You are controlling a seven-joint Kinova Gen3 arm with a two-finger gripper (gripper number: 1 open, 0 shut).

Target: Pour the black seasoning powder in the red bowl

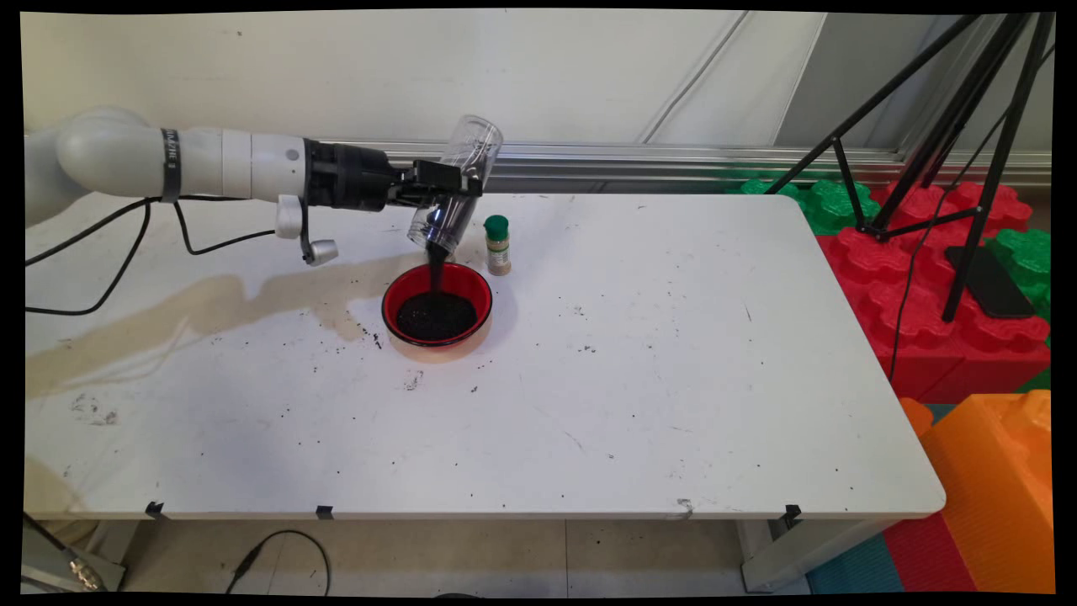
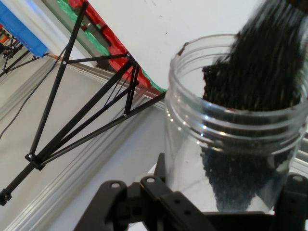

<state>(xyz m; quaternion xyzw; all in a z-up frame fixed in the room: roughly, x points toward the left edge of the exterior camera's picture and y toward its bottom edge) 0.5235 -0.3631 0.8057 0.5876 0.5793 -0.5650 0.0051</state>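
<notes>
My gripper (image 1: 458, 189) is shut on a clear plastic jar (image 1: 457, 187), held tipped with its mouth down over a red bowl (image 1: 437, 305). A stream of black grains (image 1: 436, 265) runs from the jar's mouth into the bowl, which holds a dark heap of them. In the hand view the jar (image 2: 231, 144) fills the right side, its threaded mouth pointing away, black grains (image 2: 255, 72) sliding out past the rim, and the gripper (image 2: 221, 202) clasps its lower body. A small spice bottle (image 1: 497, 245) with a green cap stands upright just right of the jar's mouth, behind the bowl.
Scattered black grains (image 1: 370, 337) and the arm's brownish shadow lie on the white table (image 1: 673, 379) left of the bowl. A black tripod (image 1: 951, 151) and red, green and orange foam blocks (image 1: 942, 278) stand beyond the table's right end. Black cables (image 1: 118, 252) hang from the arm.
</notes>
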